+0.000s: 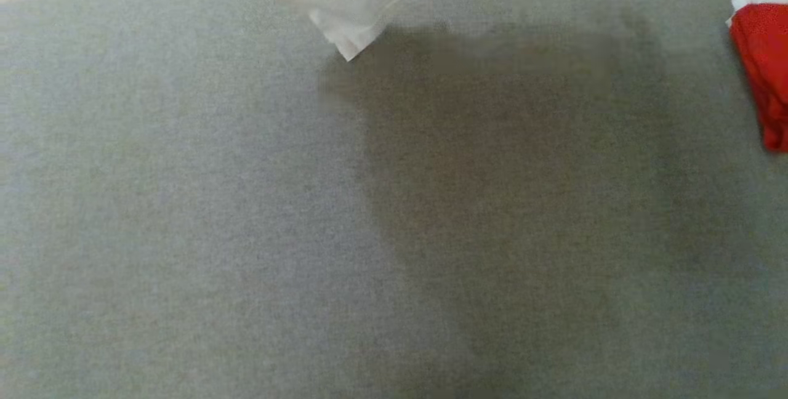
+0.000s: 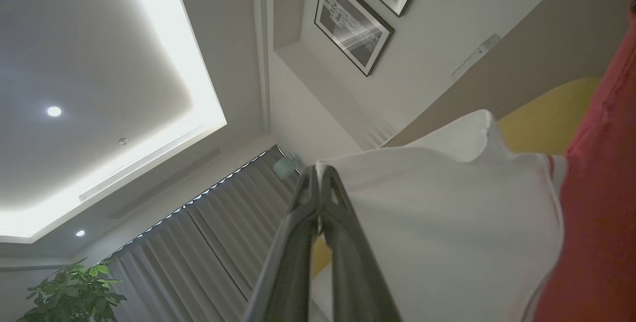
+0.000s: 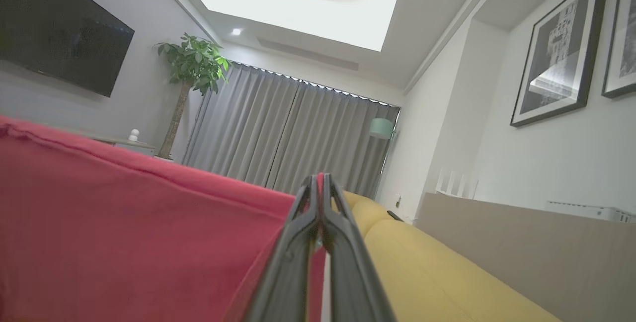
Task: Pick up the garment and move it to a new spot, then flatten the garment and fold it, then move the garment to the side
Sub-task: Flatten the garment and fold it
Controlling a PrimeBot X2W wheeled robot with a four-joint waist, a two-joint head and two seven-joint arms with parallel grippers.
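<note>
Left wrist view: garment point(image 2: 447, 222) pinched between fingers point(image 2: 290, 252).

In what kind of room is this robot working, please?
Probably a living room: a yellow upholstered sofa, a dark flat wall-mounted television, and long grey curtains beside a green potted plant.

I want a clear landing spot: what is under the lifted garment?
Under the garment, grey cloth surface with its shadow; the strip behind the hanging cloth is covered.
</note>
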